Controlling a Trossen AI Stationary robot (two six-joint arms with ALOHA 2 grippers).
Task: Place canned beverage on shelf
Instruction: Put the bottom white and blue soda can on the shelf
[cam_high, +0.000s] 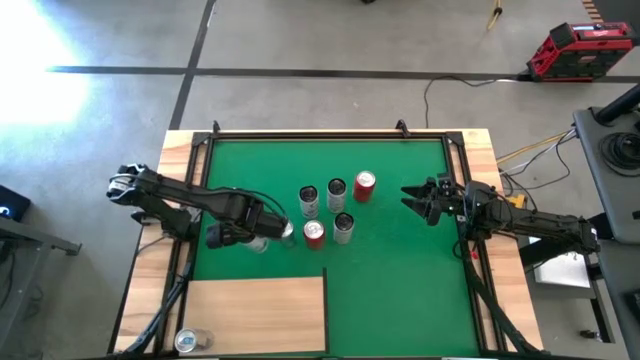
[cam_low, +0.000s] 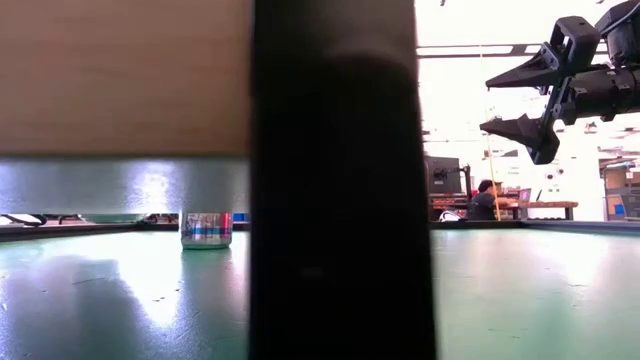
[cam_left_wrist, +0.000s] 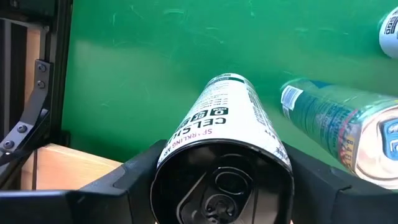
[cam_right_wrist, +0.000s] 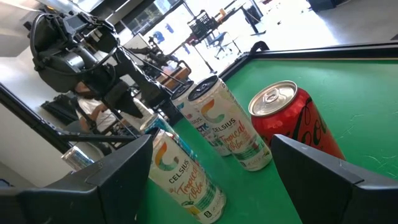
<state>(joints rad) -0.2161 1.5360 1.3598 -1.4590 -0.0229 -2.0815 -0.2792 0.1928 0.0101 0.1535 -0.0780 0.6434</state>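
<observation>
**Left pincer clamped on a white can beside the can cluster**

From above, the left pincer (cam_high: 262, 238) sits over the green mat (cam_high: 400, 280), clamped on a white can (cam_high: 258, 243), just beside the cluster of cans (cam_high: 335, 207) on the shelf's side of it. The shelf (cam_high: 255, 312), a pale wood panel, lies at the mat's near-left corner, apart from the cluster, with one can (cam_high: 187, 341) standing by the panel's outer corner. The right pincer (cam_high: 418, 199) hangs on the cluster's other side, near the red can (cam_high: 364, 186), its fingers apart and empty.

At worktop height, a dark post fills the middle; one can (cam_low: 206, 229) stands on the mat left of it, and a pincer (cam_low: 510, 103) with spread fingers hangs high to the right.

The left wrist camera shows the white can (cam_left_wrist: 227, 134) gripped between the dark fingers (cam_left_wrist: 134, 174), with a second can (cam_left_wrist: 348, 124) close by.

The right wrist camera looks past open fingers (cam_right_wrist: 317, 168) at the red can (cam_right_wrist: 292, 121) and the white cans (cam_right_wrist: 227, 130) beside it.
</observation>
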